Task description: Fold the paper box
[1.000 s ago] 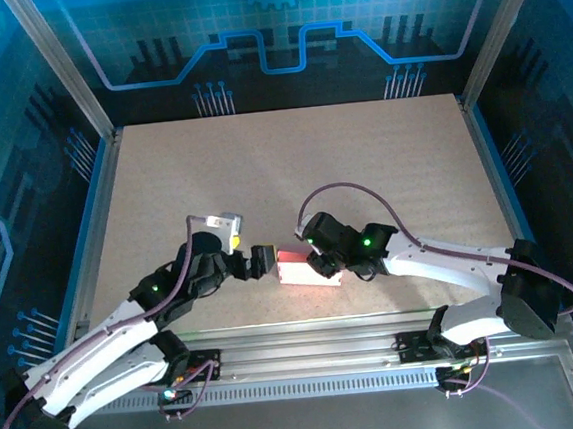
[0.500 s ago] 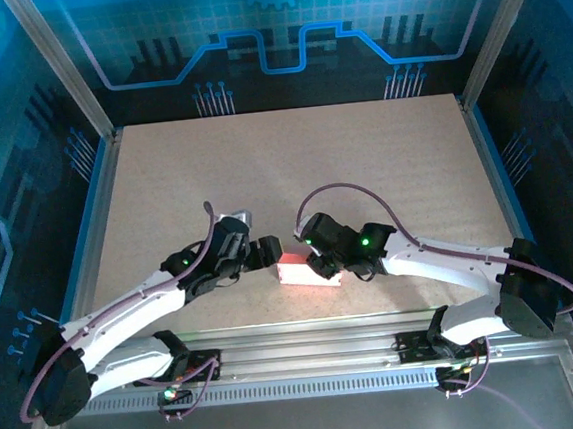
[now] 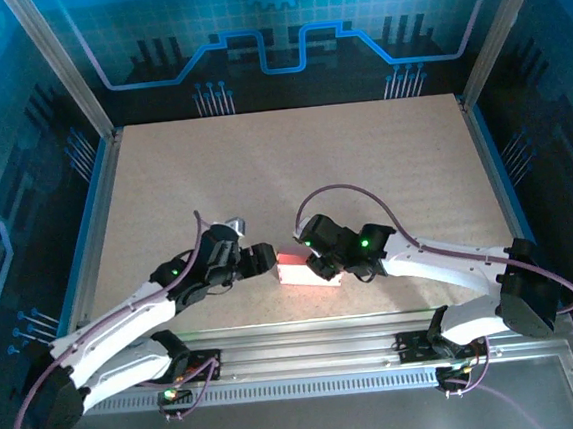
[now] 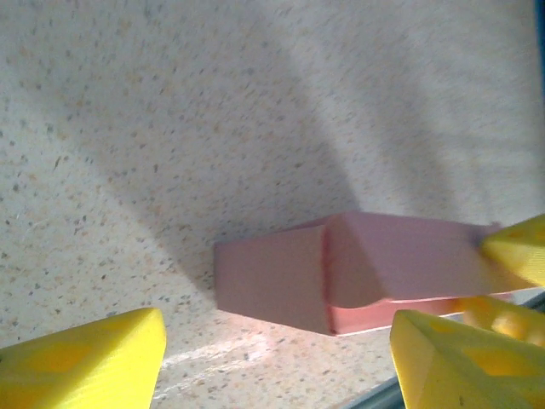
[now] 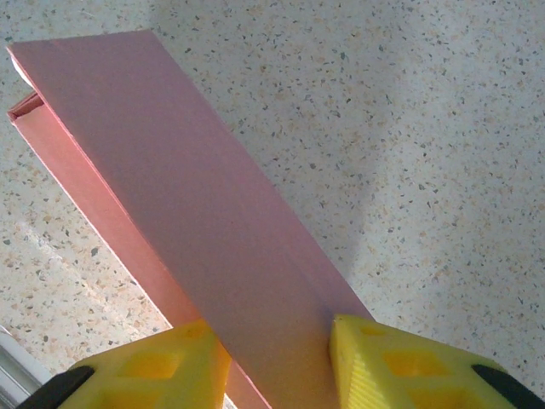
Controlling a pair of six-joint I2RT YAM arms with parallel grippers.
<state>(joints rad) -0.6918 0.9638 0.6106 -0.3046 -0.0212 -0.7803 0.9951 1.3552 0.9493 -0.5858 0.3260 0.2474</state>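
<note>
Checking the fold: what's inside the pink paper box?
Only pink inner card shows through a gap at one end of the paper box; the rest is covered by its panels.

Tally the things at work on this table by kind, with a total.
paper box, pink: 1
grippers: 2, the left gripper and the right gripper
Total: 3
</note>
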